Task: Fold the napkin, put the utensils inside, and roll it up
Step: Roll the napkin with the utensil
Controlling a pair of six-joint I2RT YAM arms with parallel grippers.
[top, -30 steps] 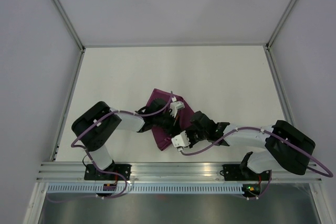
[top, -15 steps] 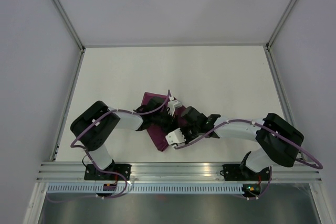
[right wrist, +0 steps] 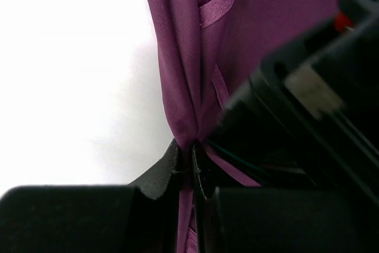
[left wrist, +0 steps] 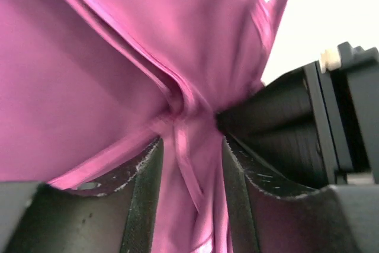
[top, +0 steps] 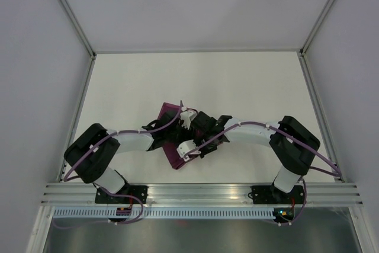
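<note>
Napkin: bunched near the middle of the table, between our two wrists.
Left gripper: jaws parted, with a ridge of cloth lying loose between them and nothing clamped.
Right gripper: almost closed, pinching a gathered fold of the napkin.
Risk: with only one pinch, we judge the layers may slide and the fold may open.
Risk: our crowded wrists may snag the cloth or bump each other.

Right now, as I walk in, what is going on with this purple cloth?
Both arms are at the napkin, which lies bunched on the table. The right end effector is pinched shut on a gathered fold of it. The left end effector stands open, with a strand of the cloth running loosely between its jaws. The napkin is creased, not yet rolled.
</note>
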